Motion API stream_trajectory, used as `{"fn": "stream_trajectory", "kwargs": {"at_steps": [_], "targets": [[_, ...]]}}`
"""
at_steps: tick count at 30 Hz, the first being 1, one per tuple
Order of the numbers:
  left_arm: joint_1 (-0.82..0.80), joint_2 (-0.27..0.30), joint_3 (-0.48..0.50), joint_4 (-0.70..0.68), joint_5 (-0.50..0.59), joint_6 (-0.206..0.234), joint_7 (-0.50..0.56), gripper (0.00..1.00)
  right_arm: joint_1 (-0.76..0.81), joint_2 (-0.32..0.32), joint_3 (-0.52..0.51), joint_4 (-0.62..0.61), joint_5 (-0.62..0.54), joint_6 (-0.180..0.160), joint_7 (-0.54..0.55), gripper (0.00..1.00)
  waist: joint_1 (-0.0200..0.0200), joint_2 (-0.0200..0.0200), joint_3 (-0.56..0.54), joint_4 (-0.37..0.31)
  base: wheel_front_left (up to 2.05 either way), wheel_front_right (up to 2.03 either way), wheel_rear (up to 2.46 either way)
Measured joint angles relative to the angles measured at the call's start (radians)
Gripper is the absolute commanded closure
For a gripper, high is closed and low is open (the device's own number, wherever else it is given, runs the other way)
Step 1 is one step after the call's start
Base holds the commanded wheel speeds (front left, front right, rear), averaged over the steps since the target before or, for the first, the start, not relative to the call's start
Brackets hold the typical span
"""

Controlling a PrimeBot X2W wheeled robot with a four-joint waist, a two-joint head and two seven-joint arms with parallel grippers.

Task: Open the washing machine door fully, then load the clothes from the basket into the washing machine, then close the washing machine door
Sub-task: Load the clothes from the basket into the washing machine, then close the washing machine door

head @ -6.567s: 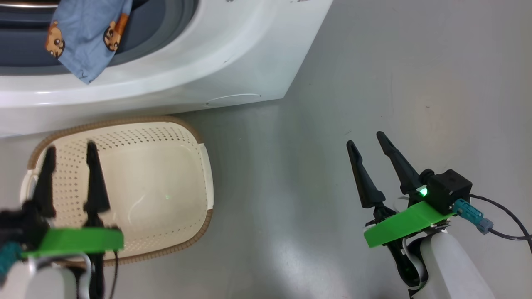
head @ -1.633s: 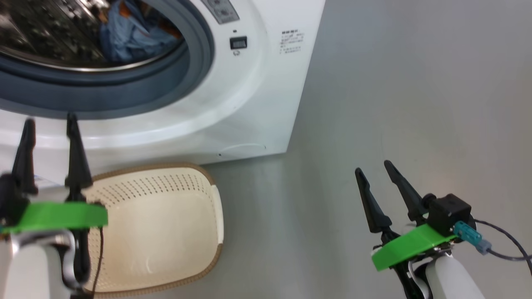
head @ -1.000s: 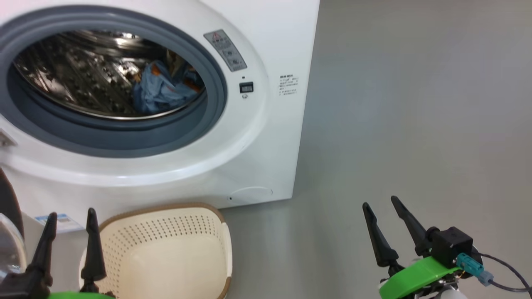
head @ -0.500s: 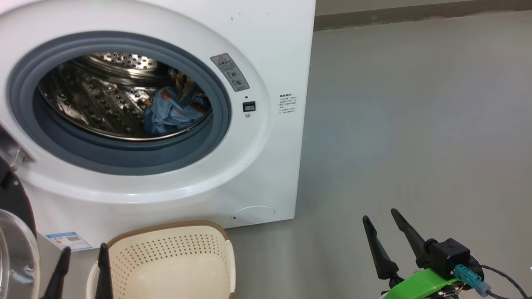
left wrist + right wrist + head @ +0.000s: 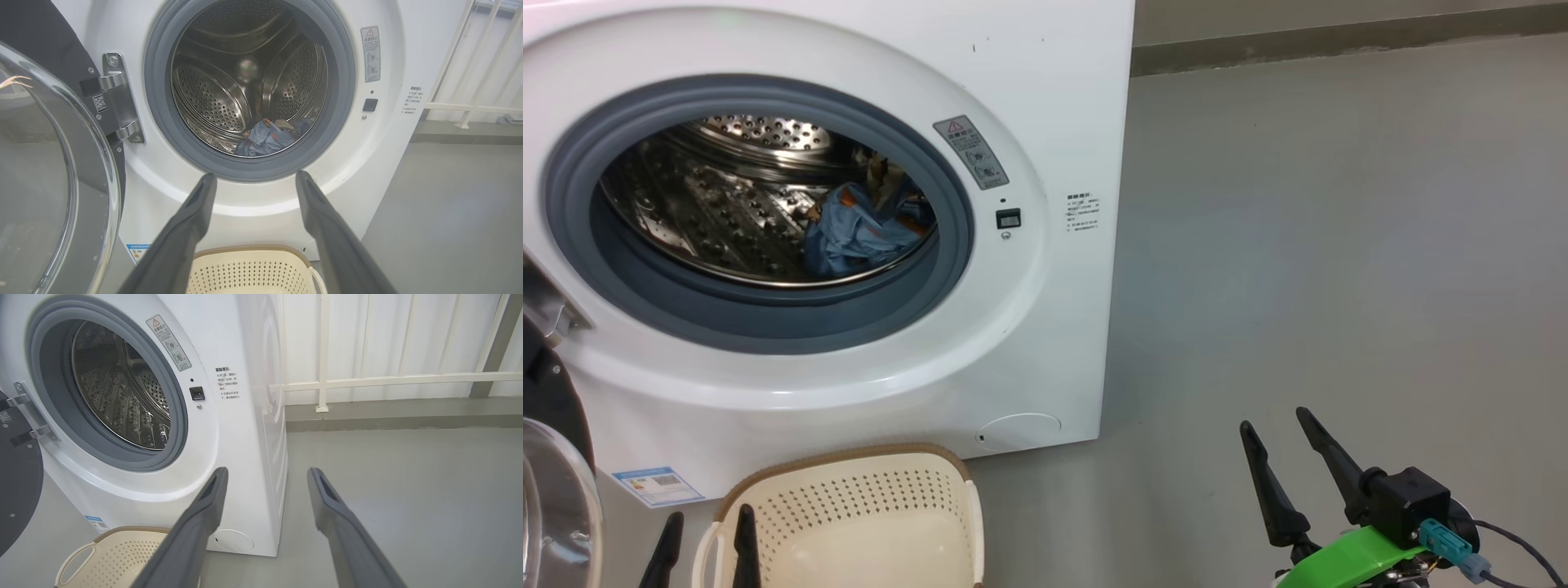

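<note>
Since the clothes (image 5: pixel 862 233) lie in the drum of the washing machine (image 5: pixel 1045 122) and the basket (image 5: pixel 882 523) before it looks empty, loading seems done — only the washing machine door (image 5: pixel 49 163), hanging open at left, needs shutting, with left gripper (image 5: pixel 255 176) and right gripper (image 5: pixel 267 471) empty, jaws spread wide.

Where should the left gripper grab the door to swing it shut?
The washing machine door hangs open left of its hinge. Probably take its black rim on the side away from the hinge, left gripper coming from the left; the bulging glass gives no hold.
</note>
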Motion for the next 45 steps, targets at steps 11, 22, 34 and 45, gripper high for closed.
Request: {"fn": "stream_trajectory", "kwargs": {"at_steps": [11,22,34,45], "targets": [[0.003,0.0,-0.017,-0.001,0.005,0.021,0.0,0.0,0.0,0.0,-0.013,-0.006,-0.003,0.0,0.0,0.0,0.0,0.0,0.007,0.0,0.0,0.0,0.0],[0.003,0.0,-0.024,-0.004,0.013,0.029,0.0,0.0,0.0,0.0,-0.018,-0.005,-0.003,0.0,0.0,0.0,0.0,0.0,0.013,0.005,0.0,0.0,0.0],[0.003,0.0,-0.036,-0.008,0.014,0.03,0.0,0.0,0.0,0.0,-0.02,-0.005,0.006,0.0,0.0,0.0,0.0001,0.0,0.026,0.011,0.0,0.0,0.0],[0.003,0.0,-0.037,-0.017,0.016,0.034,0.0,0.0,0.0,0.0,-0.019,-0.003,0.006,0.0,0.0,0.0,0.0,0.0,0.029,0.008,-0.01,0.01,0.0]]}}
